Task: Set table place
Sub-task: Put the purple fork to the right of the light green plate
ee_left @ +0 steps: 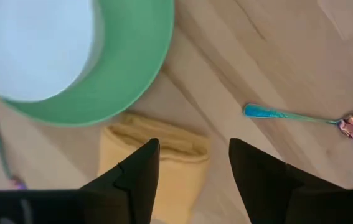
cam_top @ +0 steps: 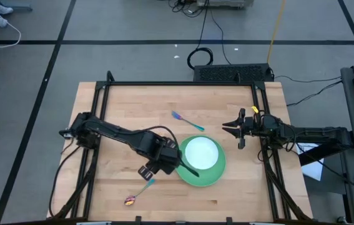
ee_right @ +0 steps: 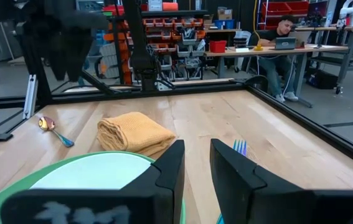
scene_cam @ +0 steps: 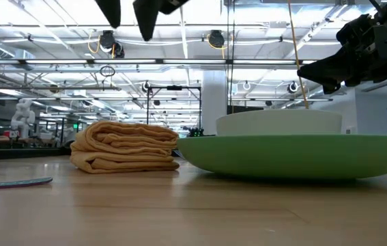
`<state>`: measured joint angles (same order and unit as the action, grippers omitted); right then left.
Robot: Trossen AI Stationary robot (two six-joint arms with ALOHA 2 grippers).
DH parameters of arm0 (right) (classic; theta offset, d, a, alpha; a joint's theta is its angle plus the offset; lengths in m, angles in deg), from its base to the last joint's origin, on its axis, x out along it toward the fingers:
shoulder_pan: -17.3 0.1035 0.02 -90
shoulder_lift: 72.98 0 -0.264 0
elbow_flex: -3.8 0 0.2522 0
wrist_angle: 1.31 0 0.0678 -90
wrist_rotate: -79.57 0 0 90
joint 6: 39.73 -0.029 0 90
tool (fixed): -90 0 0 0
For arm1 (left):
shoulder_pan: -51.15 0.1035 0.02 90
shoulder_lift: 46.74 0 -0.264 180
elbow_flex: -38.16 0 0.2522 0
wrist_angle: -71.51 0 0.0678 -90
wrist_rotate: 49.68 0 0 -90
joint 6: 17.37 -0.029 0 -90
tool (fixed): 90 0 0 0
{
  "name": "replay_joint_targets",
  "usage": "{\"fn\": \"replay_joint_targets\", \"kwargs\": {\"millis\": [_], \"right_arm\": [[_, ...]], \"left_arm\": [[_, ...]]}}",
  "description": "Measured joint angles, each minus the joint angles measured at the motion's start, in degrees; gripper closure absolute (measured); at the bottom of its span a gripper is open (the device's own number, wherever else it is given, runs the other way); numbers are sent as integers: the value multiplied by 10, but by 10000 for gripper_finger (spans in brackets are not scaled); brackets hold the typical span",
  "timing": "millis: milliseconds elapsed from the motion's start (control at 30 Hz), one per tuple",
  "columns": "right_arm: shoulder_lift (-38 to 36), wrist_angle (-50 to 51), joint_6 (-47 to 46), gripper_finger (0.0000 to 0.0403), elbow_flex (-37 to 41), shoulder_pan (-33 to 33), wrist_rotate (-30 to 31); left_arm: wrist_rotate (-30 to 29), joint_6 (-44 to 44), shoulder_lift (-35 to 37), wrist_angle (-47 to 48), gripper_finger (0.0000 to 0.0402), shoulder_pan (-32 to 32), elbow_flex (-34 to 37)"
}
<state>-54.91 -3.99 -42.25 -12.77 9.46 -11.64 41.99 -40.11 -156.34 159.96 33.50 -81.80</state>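
Observation:
The folded orange napkin (ee_left: 164, 155) lies flat on the wooden table, just left of the green plate (cam_top: 217, 170). The white bowl (cam_top: 200, 152) stands in the plate. My left gripper (ee_left: 195, 146) hangs open above the napkin, pointing down, clear of it; in the low view its fingers (scene_cam: 145, 17) are well above the napkin (scene_cam: 125, 147). The blue-handled fork (cam_top: 186, 120) lies beyond the plate. The teal-handled spoon (cam_top: 138, 192) lies near the front edge. My right gripper (ee_right: 196, 165) waits level at the table's right side, its fingers a little apart with nothing between them.
A black frame rail (cam_top: 183, 83) runs along the table's far edge and down both sides. Bare wood lies between the plate and the front edge. Beyond the table, a person sits at a desk (ee_right: 276, 46).

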Motion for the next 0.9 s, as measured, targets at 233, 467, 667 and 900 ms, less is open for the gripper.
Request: {"fn": "replay_joint_targets", "kwargs": {"millis": [233, 467, 667, 900], "right_arm": [[0, 0, 0, 335, 0, 0, 0], [0, 0, 1, 335, 0, 0, 0], [0, 0, 1, 335, 0, 0, 0], [0, 0, 0, 335, 0, 0, 0]], "left_arm": [[-16, 37, 75, -9, 204, 6, 0], [-47, 85, 142, -8, 215, 26, 0], [-47, 95, 158, 4, 287, 36, 0], [-47, 82, 159, 9, 387, 35, 6]]}}
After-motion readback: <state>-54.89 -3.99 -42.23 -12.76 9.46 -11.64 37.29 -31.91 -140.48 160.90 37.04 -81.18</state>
